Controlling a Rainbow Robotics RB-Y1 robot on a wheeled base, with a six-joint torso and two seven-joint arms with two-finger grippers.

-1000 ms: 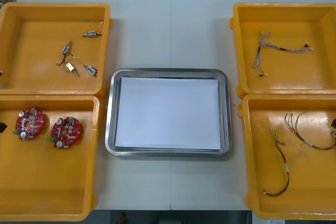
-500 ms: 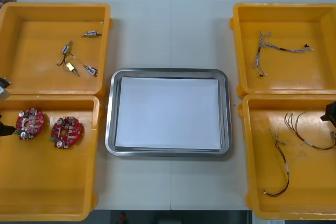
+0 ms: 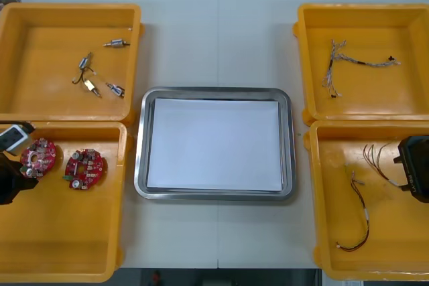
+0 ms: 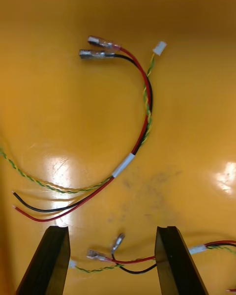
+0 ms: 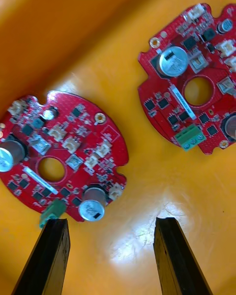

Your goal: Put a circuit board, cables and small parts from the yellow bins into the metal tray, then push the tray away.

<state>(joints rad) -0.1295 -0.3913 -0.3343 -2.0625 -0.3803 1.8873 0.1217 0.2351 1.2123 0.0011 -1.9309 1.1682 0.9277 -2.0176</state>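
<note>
- Now two round red circuit boards (image 3: 85, 168) lie in the near-left yellow bin (image 3: 67, 232), under the left end effector (image 5: 110, 221), its fingers apart.
- Likewise apart, the right end effector (image 4: 112, 228) has moved in over red and black cables (image 4: 146, 108).

Left gripper (image 5: 110, 221) and right gripper (image 4: 112, 228) (2 at once) moved inward.

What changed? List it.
The left tool, open, moved in over the round red circuit boards in the near left yellow bin. The right tool, open, moved in over the red and black cables in the near right yellow bin. Nothing grasped. Boards, cables, metal tray stayed put.
</note>
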